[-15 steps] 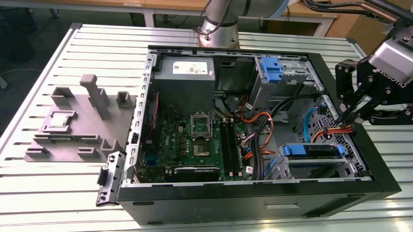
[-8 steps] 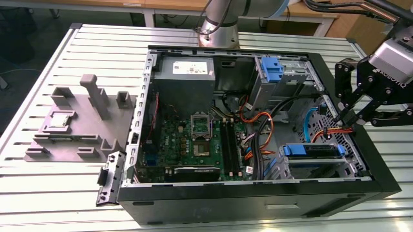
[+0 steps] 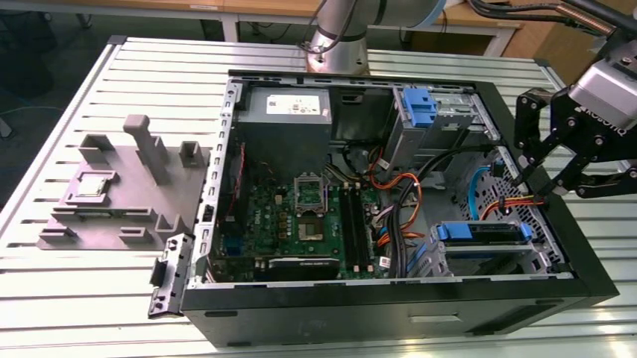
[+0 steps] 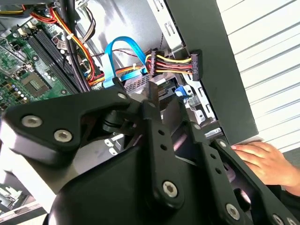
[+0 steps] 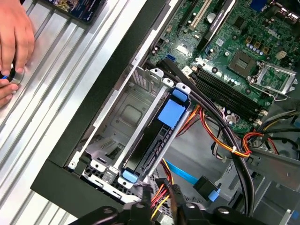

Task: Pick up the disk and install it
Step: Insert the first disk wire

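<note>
Hangs over the open case [image 3: 398, 302], gripper [image 3: 559, 190] fingers parted and empty, near the disk [image 5: 169, 115] seated in its drive cage [image 5: 123, 111]. Likely the pick-up step; calls for a square approach clear of power cables [image 4: 171, 63].

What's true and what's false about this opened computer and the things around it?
1. The black metal computer case lies open on the slatted aluminium table. True.
2. The grey plastic fixture sits inside the case. False: it stands on the table, at the exterior view's left of the case.
3. The blue-framed disk sits in a drive bay of the case. True.
4. A person's hand rests inside the case. False: it rests on the table outside it.
</note>
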Action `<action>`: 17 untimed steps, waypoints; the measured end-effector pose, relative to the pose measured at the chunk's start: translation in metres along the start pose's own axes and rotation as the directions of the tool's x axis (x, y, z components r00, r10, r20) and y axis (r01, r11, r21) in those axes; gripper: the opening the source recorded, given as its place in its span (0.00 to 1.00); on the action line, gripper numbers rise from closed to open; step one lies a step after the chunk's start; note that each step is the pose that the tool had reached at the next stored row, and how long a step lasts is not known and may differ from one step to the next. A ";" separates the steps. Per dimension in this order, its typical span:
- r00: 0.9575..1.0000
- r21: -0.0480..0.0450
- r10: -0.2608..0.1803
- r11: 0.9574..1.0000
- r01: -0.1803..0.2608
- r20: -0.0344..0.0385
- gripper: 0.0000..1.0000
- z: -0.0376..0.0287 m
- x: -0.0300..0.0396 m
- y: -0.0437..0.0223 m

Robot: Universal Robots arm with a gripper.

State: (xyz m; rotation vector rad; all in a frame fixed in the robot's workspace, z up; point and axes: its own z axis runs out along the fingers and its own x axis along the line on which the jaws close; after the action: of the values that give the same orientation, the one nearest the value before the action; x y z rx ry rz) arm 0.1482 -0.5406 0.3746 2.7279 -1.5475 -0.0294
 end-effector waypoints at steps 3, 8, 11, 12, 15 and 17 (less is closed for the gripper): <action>0.999 0.000 -0.036 0.999 0.036 -0.001 0.32 0.0003 0.0000 0.0000; 0.994 -0.001 -0.111 0.994 0.111 -0.001 0.32 0.0014 0.0004 -0.0005; 0.994 -0.001 -0.111 0.994 0.111 -0.002 0.32 0.0020 0.0026 -0.0052; 0.994 -0.001 -0.111 0.994 0.111 -0.002 0.32 0.0021 0.0035 -0.0078; 0.994 -0.001 -0.111 0.994 0.111 -0.002 0.32 0.0024 0.0061 -0.0167; 0.994 -0.001 -0.111 0.994 0.111 -0.002 0.32 0.0026 0.0079 -0.0220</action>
State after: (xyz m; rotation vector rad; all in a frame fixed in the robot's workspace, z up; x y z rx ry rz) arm 0.1711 -0.5361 0.3715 2.8087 -1.3934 -0.0282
